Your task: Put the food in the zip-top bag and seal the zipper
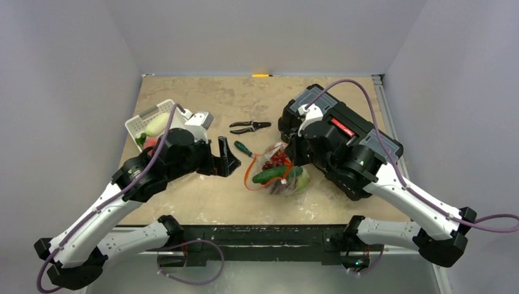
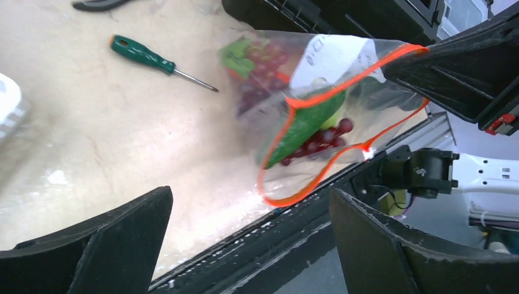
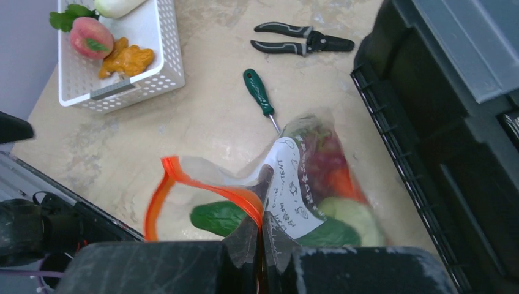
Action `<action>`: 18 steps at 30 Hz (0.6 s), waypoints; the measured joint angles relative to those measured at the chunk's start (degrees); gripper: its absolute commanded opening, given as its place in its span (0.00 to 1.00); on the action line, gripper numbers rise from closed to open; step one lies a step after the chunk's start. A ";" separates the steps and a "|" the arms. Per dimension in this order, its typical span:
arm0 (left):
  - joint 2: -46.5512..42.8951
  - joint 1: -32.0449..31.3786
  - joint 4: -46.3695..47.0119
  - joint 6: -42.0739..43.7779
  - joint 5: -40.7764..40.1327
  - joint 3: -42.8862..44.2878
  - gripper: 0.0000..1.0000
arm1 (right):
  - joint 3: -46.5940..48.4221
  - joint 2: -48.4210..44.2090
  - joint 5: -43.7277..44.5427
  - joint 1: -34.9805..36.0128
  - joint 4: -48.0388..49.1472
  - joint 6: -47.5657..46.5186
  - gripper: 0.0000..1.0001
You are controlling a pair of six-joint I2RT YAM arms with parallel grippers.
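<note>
Clearly crinkly zip-top bag (image 3: 300,196) gaping, cucumber (image 3: 217,217) inside; right gripper (image 3: 263,196) pinching zipper (image 3: 214,187), left gripper (image 2: 251,199) spread wide, empty.

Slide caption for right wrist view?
Right gripper shut on orange-red zipper strip of clear plastic zip-top bag; green cucumber inside.

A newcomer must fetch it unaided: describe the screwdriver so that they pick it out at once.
Start at the middle of the tan table. Between the clear zip-top bag and the pliers lies the screwdriver. It alone has one green handle and a thin metal shaft pointing at the bag; the pliers have two dark handles.
</note>
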 measured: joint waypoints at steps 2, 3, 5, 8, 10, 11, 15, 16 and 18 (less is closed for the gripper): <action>-0.24 1.22 -2.08 2.67 0.09 2.34 1.00 | 0.00 -1.33 0.96 0.00 -1.66 0.50 0.00; -0.42 1.99 -3.19 4.07 0.02 3.50 1.00 | -0.02 -1.92 1.46 -0.02 -2.49 0.61 0.00; -1.09 4.09 -4.70 6.49 0.15 4.68 1.00 | -0.02 -3.13 1.84 -0.13 -3.87 0.85 0.00; -2.80 11.85 -4.79 8.72 4.57 3.30 0.98 | -1.44 -4.33 1.66 -0.26 -3.54 1.44 0.00; -3.78 18.64 -4.13 9.46 8.66 0.70 0.95 | -3.65 -4.66 1.09 -0.26 -2.10 1.97 0.00; -4.00 22.60 -3.93 9.75 10.99 -0.74 0.94 | -4.79 -4.55 0.57 -0.26 -1.07 2.23 0.00; -2.16 36.28 -2.80 9.75 15.74 -5.31 0.95 | -7.37 -1.88 -2.19 -0.24 3.98 3.39 0.00; -1.29 39.17 -2.23 9.70 15.37 -6.25 0.95 | -7.43 -1.11 -2.86 -0.26 4.85 3.54 0.00; -0.37 43.34 -1.11 9.68 12.83 -7.69 0.96 | -7.43 0.37 -3.87 -0.26 6.67 3.65 0.00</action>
